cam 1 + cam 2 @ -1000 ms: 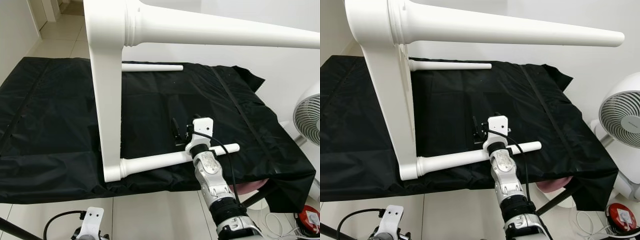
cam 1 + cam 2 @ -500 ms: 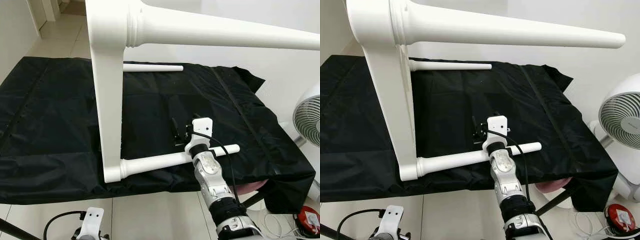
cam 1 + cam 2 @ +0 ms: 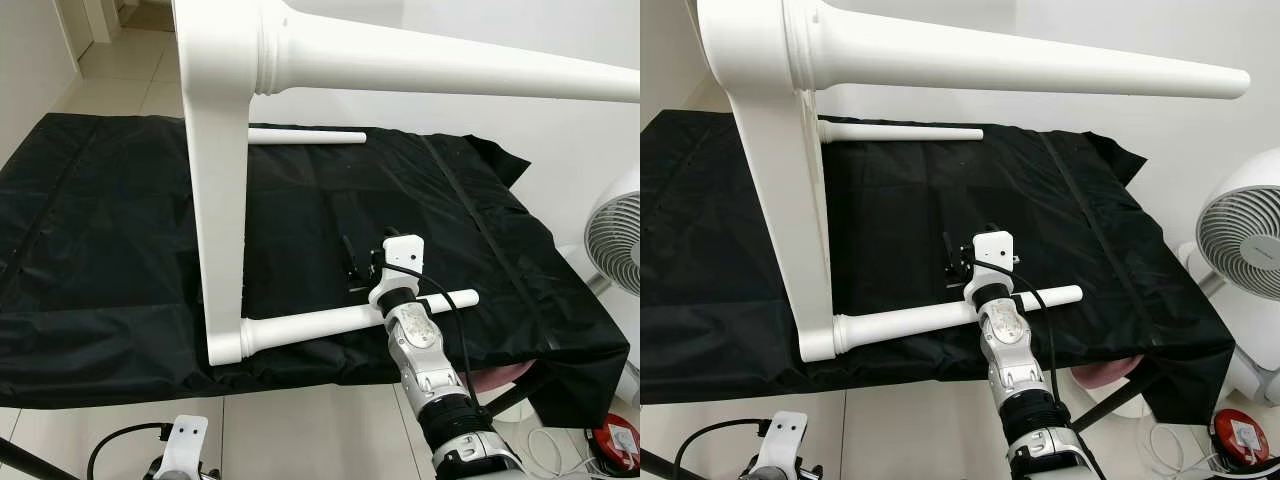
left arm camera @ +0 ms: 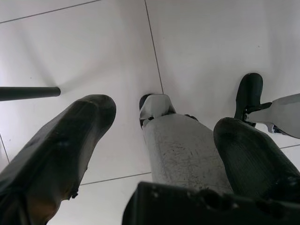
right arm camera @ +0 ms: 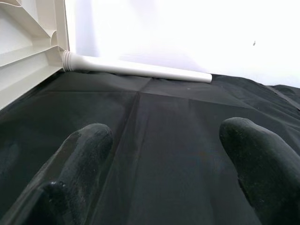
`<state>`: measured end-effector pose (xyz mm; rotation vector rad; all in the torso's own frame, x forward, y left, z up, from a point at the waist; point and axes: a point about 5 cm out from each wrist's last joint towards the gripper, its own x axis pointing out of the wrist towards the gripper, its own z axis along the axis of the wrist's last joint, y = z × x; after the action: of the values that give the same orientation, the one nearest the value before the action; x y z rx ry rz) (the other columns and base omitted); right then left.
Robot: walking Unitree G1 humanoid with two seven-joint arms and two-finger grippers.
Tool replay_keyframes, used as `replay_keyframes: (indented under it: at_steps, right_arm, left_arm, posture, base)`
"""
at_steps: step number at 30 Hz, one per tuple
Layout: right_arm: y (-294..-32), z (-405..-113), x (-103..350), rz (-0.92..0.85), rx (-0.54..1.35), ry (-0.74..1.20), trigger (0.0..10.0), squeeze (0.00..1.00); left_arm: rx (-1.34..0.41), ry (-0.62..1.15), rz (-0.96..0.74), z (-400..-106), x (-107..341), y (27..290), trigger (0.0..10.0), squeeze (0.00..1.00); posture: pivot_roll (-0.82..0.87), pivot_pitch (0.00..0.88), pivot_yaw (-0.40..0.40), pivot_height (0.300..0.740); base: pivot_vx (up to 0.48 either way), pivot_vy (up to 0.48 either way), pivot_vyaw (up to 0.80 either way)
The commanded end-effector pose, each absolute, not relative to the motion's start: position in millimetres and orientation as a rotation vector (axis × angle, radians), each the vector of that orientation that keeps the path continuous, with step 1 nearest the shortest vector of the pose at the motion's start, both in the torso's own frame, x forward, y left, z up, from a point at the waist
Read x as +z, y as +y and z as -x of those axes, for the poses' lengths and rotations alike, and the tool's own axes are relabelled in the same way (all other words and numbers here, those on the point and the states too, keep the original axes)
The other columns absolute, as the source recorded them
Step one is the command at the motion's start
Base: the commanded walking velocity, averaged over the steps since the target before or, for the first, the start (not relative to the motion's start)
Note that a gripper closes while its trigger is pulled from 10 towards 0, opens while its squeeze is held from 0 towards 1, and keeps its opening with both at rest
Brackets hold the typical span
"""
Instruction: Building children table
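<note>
Table (image 3: 215,180) is lying on its side on the black sheet (image 3: 100,230), legs on; right gripper (image 5: 164,164), fingers spread and empty, is hovering above the near leg (image 3: 320,322), left gripper (image 4: 159,154) hanging open over the floor; next probably gripping that leg to tighten.

The table (image 3: 220,200) looks like smooth, glossy white plastic, lying on creased matt black cloth (image 3: 100,250) over glossy floor tiles (image 4: 93,47).
</note>
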<state>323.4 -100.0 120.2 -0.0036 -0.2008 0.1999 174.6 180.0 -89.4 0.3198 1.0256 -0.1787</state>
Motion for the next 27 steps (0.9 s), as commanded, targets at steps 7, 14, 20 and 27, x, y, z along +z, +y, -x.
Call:
replay_keyframes:
  at_steps: [7,14,20,27]
  right_arm:
    - [-100.4,-324.9,119.4,0.024,0.204,-0.198,10.0,0.00]
    - [-100.7,-324.5,118.7,0.027,0.205,-0.197,10.0,0.00]
    - [-101.3,-323.9,118.2,0.029,0.206,-0.196,10.0,0.00]
    - [-100.8,-323.1,117.4,0.031,0.210,-0.194,10.0,0.00]
  left_arm:
    - [-0.116,1.056,-0.368,-163.9,-94.3,181.0,10.0,0.00]
    - [-0.116,1.059,-0.368,-162.9,-94.8,180.9,10.0,0.00]
    - [-0.118,1.059,-0.368,-162.6,-95.0,180.5,10.0,0.00]
    - [-0.116,1.063,-0.366,-161.0,-95.6,180.5,10.0,0.00]
  posture:
    - [0.07,0.000,-0.117,0.740]
    - [0.07,0.000,-0.117,0.740]
    - [0.07,0.000,-0.116,0.740]
    - [0.08,0.000,-0.121,0.740]
  base:
    - [0.000,0.000,0.00]
    - [0.000,0.000,0.00]
    - [0.000,0.000,0.00]
    - [0.000,0.000,0.00]
